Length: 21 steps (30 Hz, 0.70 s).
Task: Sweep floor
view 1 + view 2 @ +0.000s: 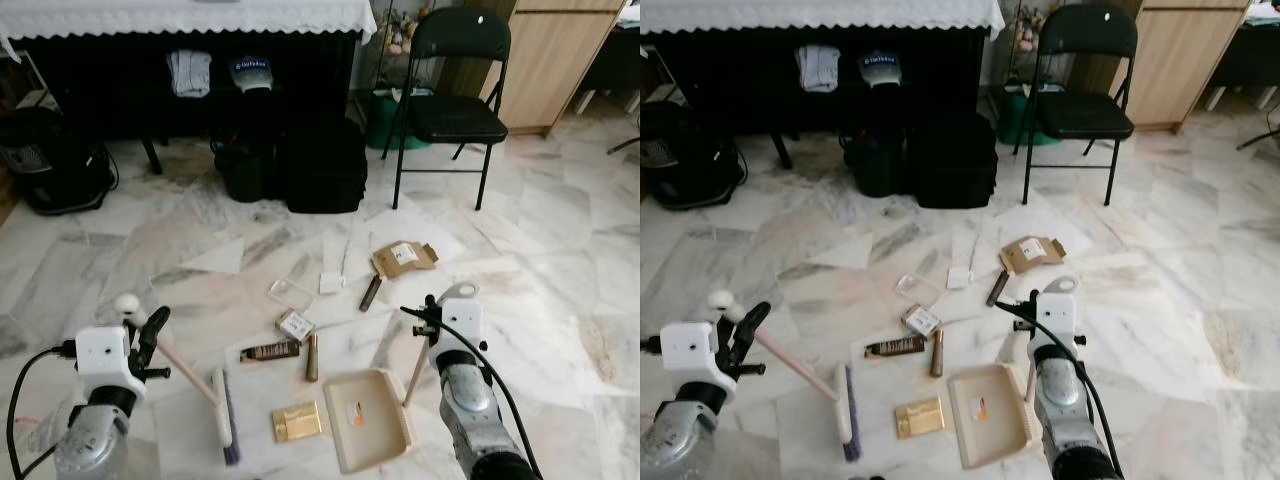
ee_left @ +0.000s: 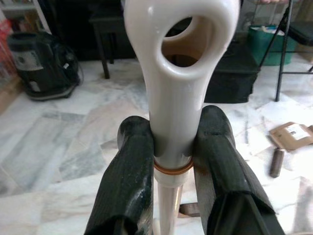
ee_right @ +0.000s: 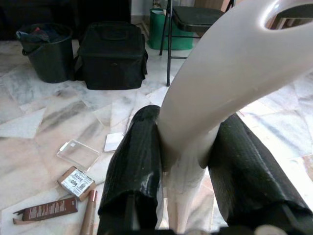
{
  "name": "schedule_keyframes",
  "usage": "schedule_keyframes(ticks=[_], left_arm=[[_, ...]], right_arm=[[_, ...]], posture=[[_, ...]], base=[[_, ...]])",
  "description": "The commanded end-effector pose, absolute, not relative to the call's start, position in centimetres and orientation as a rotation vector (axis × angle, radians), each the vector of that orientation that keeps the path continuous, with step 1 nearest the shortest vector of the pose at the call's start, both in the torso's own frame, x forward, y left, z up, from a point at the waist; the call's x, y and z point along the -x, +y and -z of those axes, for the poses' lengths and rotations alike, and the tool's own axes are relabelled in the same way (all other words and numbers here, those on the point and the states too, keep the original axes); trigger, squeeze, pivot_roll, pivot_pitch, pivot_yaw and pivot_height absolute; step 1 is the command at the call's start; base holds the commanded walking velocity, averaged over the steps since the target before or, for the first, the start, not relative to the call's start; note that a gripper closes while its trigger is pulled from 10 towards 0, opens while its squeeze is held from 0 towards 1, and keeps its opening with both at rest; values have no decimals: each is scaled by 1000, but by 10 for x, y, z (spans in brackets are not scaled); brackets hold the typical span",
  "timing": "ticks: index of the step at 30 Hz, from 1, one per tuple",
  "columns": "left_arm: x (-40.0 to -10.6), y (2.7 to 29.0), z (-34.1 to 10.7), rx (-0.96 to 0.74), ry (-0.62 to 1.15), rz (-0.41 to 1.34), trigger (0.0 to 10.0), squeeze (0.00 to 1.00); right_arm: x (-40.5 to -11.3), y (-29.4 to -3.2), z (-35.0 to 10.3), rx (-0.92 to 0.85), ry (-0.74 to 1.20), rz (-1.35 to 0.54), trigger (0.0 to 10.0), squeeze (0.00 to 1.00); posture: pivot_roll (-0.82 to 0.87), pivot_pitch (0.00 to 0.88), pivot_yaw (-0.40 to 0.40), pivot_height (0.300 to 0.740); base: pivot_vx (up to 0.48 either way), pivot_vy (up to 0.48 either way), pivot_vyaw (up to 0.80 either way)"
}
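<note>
Broom (image 1: 200, 385) at about seven o'clock on the marble floor (image 1: 560, 290), pale handle slanting up toward the left gripper (image 2: 172, 161), bristle head with purple edge down on the tiles. Left fingers (image 2: 128, 181) clamped tight on either side of the handle just below its looped white end. Dustpan (image 1: 370, 420) at about five o'clock, cream tray flat on the floor, handle rising up to the right gripper (image 3: 188, 161). Right fingers (image 3: 137, 166) closed snugly on that handle below its hanging loop.

Litter scattered between and beyond the two tools: gold packet (image 1: 297, 421) just beside the dustpan at six o'clock, brown carton (image 1: 270, 352) and slim brown tube (image 1: 312, 357) toward the centre, small printed box (image 1: 295, 325) just above them, clear plastic lid (image 1: 288, 293), white card (image 1: 331, 282), dark tube (image 1: 371, 292) and torn cardboard box (image 1: 403, 258) toward one o'clock.

Farther off at twelve o'clock, black bag (image 1: 322, 165) and dark bucket (image 1: 245, 165) in front of a cloth-covered table (image 1: 200, 18). Black folding chair (image 1: 455, 100) at one o'clock, green bin (image 1: 382, 118) behind it. Black vacuum cleaner (image 1: 45, 160) at ten o'clock.
</note>
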<state>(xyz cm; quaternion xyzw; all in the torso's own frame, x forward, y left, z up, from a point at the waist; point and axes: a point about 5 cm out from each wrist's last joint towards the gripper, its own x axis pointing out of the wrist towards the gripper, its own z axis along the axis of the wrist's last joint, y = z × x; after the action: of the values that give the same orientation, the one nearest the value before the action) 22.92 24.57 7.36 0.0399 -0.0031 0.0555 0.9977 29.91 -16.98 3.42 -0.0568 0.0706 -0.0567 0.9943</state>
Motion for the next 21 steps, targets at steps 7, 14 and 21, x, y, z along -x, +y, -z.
schedule_keyframes(ticks=[7,14,21], left_arm=[[-206,241,-85,-174,-3,-30,10000,0],[-213,238,-101,-95,58,166,10000,0],[-220,235,-109,-45,78,231,10000,0]], right_arm=[[-299,-172,-36,110,117,126,10000,0],[-298,-171,-34,109,125,122,10000,0],[-299,-170,-34,109,126,123,10000,0]], posture=[[113,106,-24,740],[128,116,-25,740],[125,123,-22,740]], base=[[0,0,0],[0,0,0],[0,0,0]])
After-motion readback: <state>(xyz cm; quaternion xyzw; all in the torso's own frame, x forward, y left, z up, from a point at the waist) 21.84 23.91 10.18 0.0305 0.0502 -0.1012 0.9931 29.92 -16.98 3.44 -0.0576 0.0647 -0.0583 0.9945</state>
